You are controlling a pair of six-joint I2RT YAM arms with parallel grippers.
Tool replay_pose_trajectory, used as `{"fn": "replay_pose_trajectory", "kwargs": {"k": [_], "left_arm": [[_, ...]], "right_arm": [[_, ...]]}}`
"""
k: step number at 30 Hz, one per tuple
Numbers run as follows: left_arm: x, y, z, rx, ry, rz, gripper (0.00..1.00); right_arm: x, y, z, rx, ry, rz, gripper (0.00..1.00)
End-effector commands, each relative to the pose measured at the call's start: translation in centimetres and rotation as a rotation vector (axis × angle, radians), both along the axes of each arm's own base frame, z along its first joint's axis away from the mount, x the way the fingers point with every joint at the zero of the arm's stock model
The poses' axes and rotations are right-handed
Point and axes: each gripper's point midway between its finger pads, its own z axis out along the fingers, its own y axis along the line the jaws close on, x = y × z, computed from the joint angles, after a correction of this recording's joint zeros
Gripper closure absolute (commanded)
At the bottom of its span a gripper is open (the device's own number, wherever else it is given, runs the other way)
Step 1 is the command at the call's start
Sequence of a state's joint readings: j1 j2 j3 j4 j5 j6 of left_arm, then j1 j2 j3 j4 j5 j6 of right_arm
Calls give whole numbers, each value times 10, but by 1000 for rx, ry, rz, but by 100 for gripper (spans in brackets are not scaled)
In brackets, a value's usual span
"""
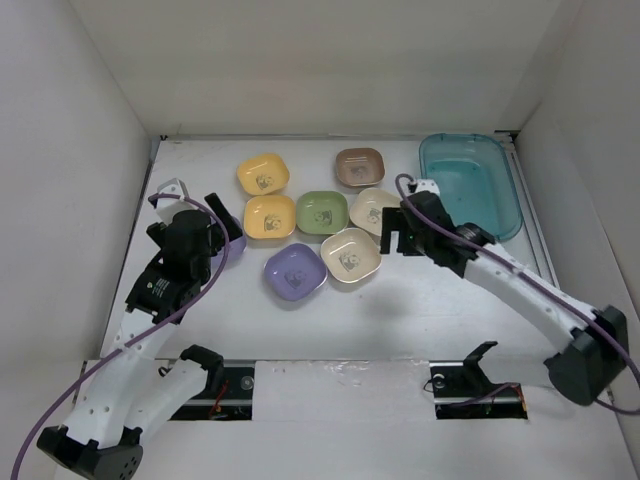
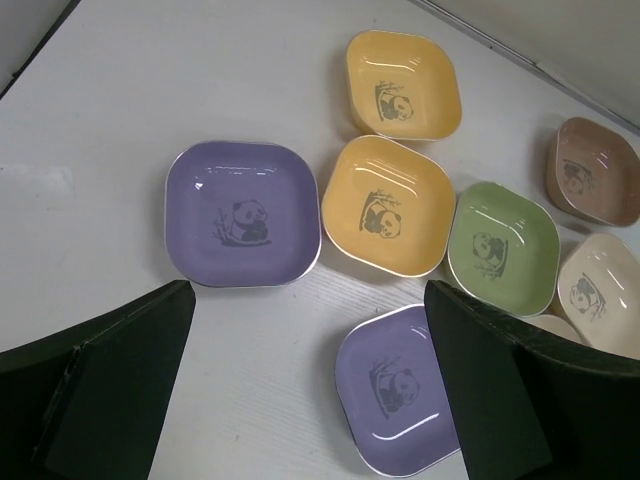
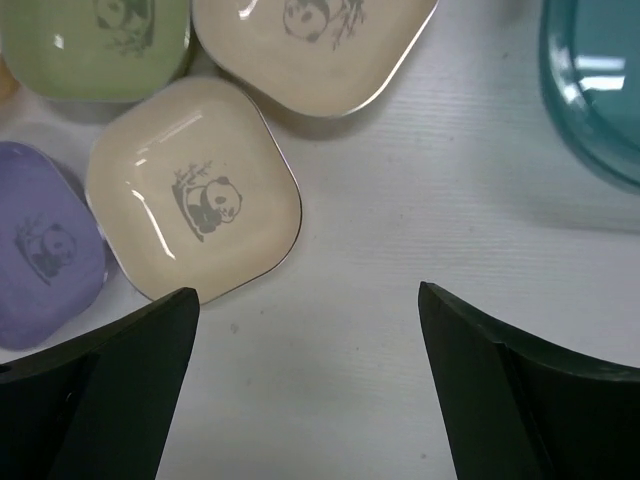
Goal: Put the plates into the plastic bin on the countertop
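— Where is the left gripper (image 2: 310, 345)?

— At the left end of the cluster. Its jaws are spread wide and hold nothing, and a lavender plate (image 2: 242, 213) lies just ahead of its fingers. It looks lined up to take that one.

— And moving rightward?

— Two yellow plates (image 1: 263, 174), a second lavender plate (image 1: 295, 274), a green plate (image 1: 322, 212), a brown plate (image 1: 360, 167) and two beige plates (image 3: 195, 190). All are shallow, glossy rounded squares with a panda printed in the centre. They lie face up on the countertop (image 1: 400, 310), close together or touching.

— The right gripper (image 3: 310, 330)?

— Also wide open and empty, over bare surface beside a beige plate. The plastic bin (image 1: 475, 185) sits at the far right, translucent teal with nothing in it. That arm is probably stationed there because it reaches the bin easily.
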State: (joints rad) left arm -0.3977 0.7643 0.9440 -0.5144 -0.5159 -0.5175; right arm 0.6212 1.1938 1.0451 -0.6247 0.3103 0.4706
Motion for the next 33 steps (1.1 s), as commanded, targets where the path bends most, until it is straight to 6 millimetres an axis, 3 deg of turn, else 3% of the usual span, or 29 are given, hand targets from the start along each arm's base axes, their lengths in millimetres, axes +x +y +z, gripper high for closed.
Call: {"fn": "replay_pose_trajectory", "kwargs": {"k": [1,4,5,7,8,11,15,16,17,18,22,29,33], "left_arm": [[-1,-3,12,-31,-41,-14,0],[-2,-3,8,-19,-31,-18,0],[-3,-4,10,-27,-38,-27,0],[-2,-5,12,-30,-46,-27,0],[-2,-6,12,-34,-45,-36,0],[-3,-6,14,-37,-53,-36,0],[-6,-4,18,-45,-72,-36,0],[-8,-4,20,-48,-80,-36,0],[-8,-4,20,-48,-80,-36,0],[-8,-4,20,-48,-80,-36,0],[-9,-4,22,-47,-86,-48,0],[-11,-4,25,-51,-96,-48,0],[-11,-4,25,-51,-96,-48,0]], "right_arm": [[19,29,-24,77,32,0,4],[30,42,-43,71,51,3,10],[34,47,-63,53,87,8,12],[38,54,-78,45,118,17,16],[38,56,-97,27,160,23,18],[36,58,-128,7,221,11,23],[31,57,-149,6,259,-3,30],[29,54,-152,0,264,-17,34],[27,50,-155,-13,265,-25,49],[29,49,-151,-13,250,-31,55],[26,35,-140,-28,222,-93,57],[8,16,-131,-20,228,-138,100],[-3,14,-113,5,213,-139,100]]}}
